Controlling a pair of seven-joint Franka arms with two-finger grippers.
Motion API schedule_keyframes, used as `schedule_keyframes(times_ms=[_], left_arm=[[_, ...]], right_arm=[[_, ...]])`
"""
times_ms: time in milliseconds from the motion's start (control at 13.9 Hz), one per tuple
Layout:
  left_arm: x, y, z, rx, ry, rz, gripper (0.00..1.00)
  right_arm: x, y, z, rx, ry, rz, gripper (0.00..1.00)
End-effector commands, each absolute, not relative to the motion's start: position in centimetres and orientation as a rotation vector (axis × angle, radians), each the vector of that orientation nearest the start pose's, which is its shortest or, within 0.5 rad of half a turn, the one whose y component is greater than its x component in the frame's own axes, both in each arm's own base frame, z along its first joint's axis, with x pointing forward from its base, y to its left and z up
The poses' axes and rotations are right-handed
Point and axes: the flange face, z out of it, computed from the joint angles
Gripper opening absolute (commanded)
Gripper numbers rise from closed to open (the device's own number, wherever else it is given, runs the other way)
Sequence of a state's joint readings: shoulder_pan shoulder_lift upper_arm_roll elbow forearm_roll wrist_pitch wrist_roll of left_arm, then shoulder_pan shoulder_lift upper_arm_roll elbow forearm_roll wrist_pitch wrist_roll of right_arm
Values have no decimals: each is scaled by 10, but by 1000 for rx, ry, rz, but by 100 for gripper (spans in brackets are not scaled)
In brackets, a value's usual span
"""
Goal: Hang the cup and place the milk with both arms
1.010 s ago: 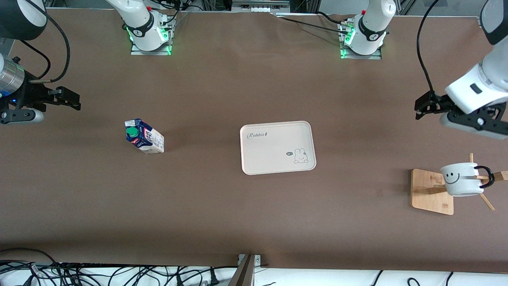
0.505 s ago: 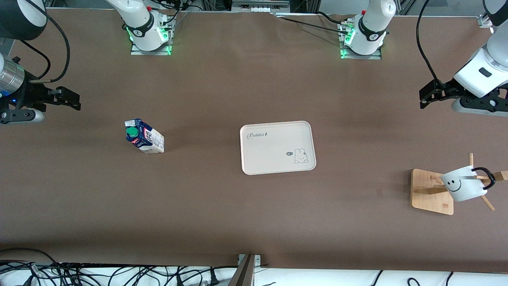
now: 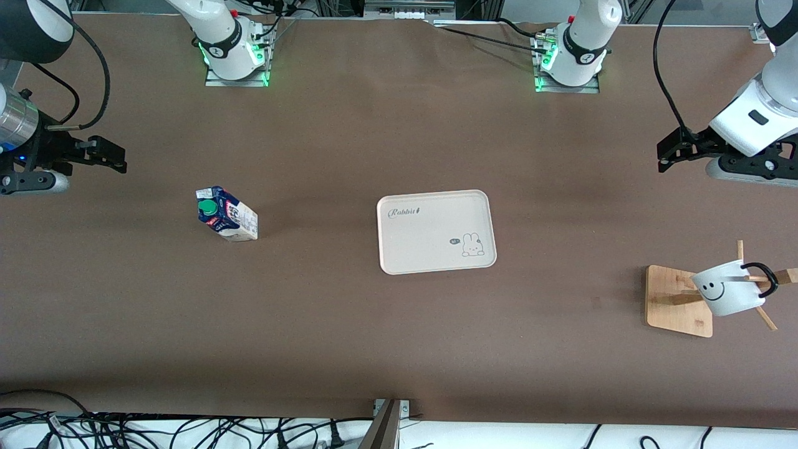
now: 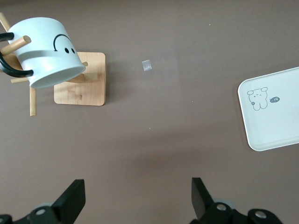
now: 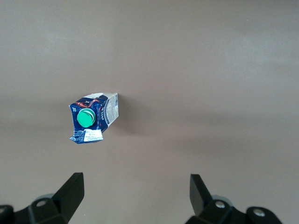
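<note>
The white cup (image 3: 726, 292) with the smiley face hangs tilted by its black handle on a peg of the wooden rack (image 3: 676, 299) at the left arm's end of the table. In the left wrist view, cup (image 4: 49, 53) and rack (image 4: 88, 88) show apart from my left gripper (image 4: 138, 196). My left gripper (image 3: 664, 157) hovers open and empty over bare table. The blue milk (image 3: 225, 215) carton stands upright toward the right arm's end. My right gripper (image 3: 120, 159) waits open over bare table, with the milk (image 5: 91, 119) away from its fingers (image 5: 70, 191).
A cream rabbit tray (image 3: 436, 232) lies in the middle of the table, its corner showing as a tray (image 4: 275, 112) in the left wrist view. A small scrap of tape (image 4: 147, 66) lies on the brown table beside the rack. Cables run along the table's near edge.
My left gripper has drawn away from the rack, then nearly stopped. The cup has tipped from level to tilted on its peg. The right arm has not moved.
</note>
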State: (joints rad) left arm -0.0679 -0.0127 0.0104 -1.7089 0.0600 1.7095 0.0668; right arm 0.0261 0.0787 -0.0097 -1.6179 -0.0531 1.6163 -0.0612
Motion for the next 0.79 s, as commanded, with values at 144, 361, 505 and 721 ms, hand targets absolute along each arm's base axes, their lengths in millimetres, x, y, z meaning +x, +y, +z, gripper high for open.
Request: schedule_keyframes(times_ms=[144, 361, 505, 721], left_arm=[[568, -24, 582, -3077, 232, -15, 100], [572, -27, 583, -3077, 241, -10, 100], [573, -28, 582, -3076, 243, -6, 100], [573, -29, 582, -3076, 245, -6, 100]], right_arm=[[572, 8, 571, -3146, -122, 116, 100], [572, 9, 572, -3146, -124, 114, 100], [571, 9, 573, -3146, -124, 114, 100], [574, 23, 581, -3147, -168, 85, 100]])
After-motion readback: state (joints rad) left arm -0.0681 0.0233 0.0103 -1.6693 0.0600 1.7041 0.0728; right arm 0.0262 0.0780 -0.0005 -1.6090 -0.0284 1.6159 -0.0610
